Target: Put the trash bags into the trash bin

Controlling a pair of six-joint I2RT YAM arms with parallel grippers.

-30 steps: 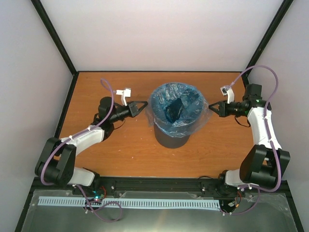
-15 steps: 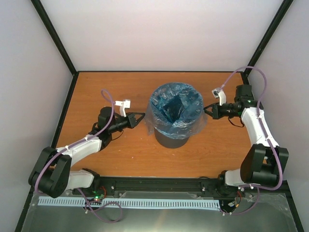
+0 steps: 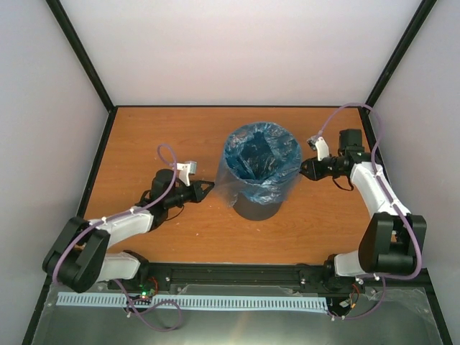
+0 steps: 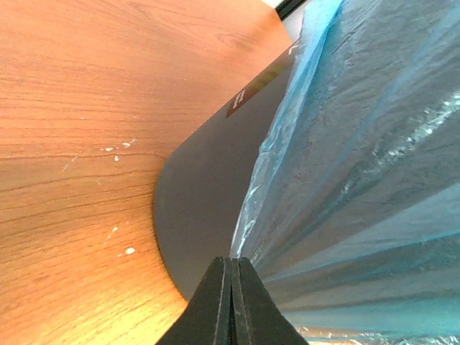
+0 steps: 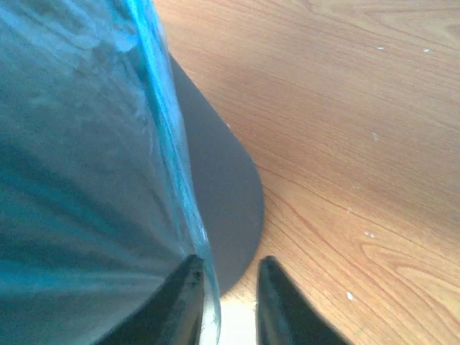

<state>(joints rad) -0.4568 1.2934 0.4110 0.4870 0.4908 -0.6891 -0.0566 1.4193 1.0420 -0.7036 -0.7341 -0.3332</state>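
The light-blue trash bag (image 3: 262, 154) lines the dark grey trash bin (image 3: 257, 207), its wrinkled edge folded over the rim and hanging down the outside. The bin stands upright in the middle of the wooden table (image 3: 144, 136).

At the bin's near left, the left gripper (image 3: 207, 190) is pinched tight on a stretched corner of the bag, the film pulled taut to its fingertips (image 4: 215, 302). On the right, the right gripper (image 3: 305, 169) sits against the bag's skirt with its 2 fingers (image 5: 180, 302) narrowly apart. The bag's edge lies against 1 of them, not clamped.
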